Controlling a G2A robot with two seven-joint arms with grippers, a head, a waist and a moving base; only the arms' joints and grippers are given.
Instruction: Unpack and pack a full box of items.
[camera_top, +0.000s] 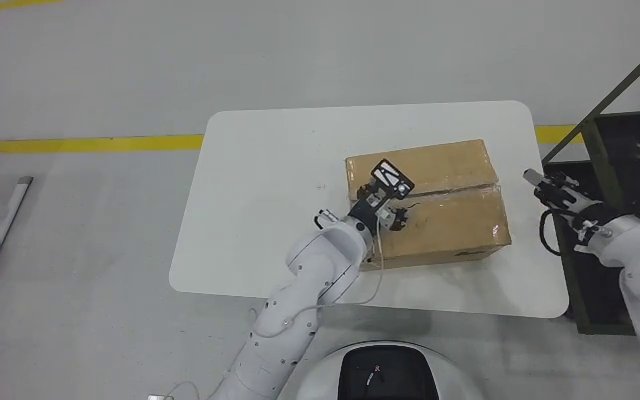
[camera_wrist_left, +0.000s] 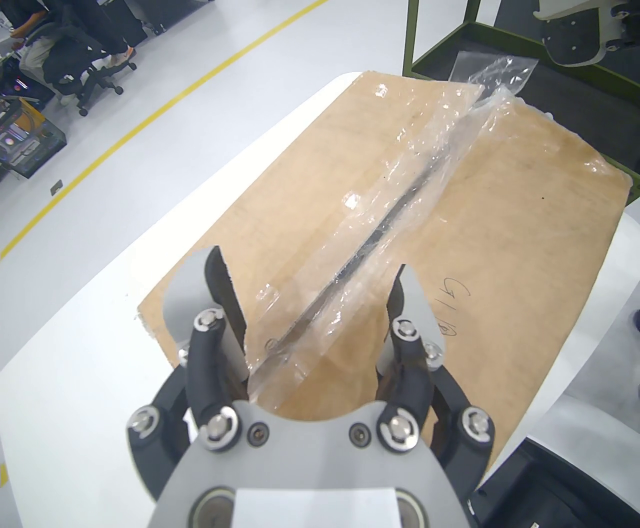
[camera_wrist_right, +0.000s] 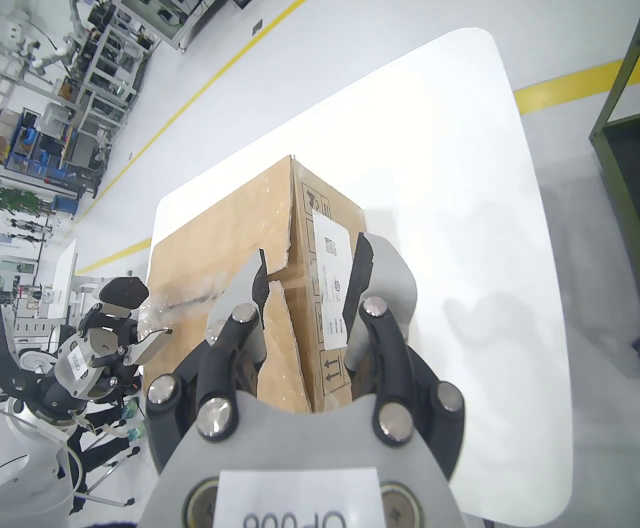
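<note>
Box (camera_top: 450, 165) tape (camera_wrist_left: 380, 220) runs nine to three o'clock; my wide left pincer (camera_wrist_left: 309, 265) sits over its nine end, right pincer (camera_wrist_right: 312, 250) wide too.

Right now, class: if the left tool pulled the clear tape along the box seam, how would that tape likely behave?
The clear tape looks thin and wrinkled, so it would probably flop and crumple, not hold shape. Its far end stands off the cardboard box, so it may peel easily. Glossy film could slip in the left tool.
</note>
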